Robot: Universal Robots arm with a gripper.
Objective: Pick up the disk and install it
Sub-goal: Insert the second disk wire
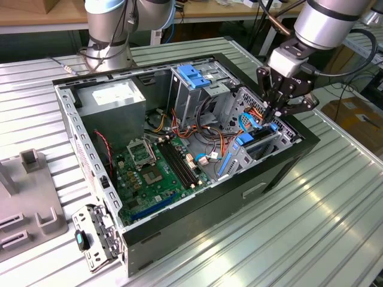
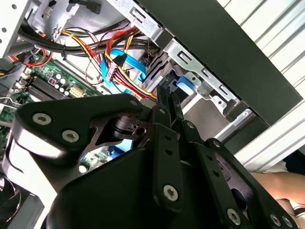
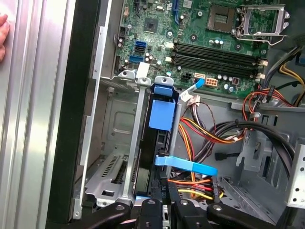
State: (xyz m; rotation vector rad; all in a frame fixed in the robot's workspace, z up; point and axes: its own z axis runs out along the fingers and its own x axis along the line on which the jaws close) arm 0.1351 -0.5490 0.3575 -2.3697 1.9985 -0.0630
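The disk [image 1: 250,139] stands on edge in the drive cage at the exterior view's right end of the open computer case [image 1: 179,227]. It is a dark slab in a bright blue carrier. My gripper [image 1: 274,115] reaches down onto its upper end. In the first wrist view the disk [image 3: 162,114] sits between the cage's metal rails, with my gripper [image 3: 164,191] nearly closed at its near end. In the second wrist view the fingertips [image 2: 167,98] press close together against the blue carrier [image 2: 187,85].
Inside the case lie a green motherboard [image 1: 152,173], a grey power supply [image 1: 114,98], a ridged blue latch piece [image 1: 194,75] and loose coloured cables [image 1: 206,158]. A blue ribbon cable [image 3: 188,166] crosses beside the disk. A hand [image 3: 2,33] rests outside the case wall. Grey fixtures [image 1: 30,197] stand at the exterior view's left.
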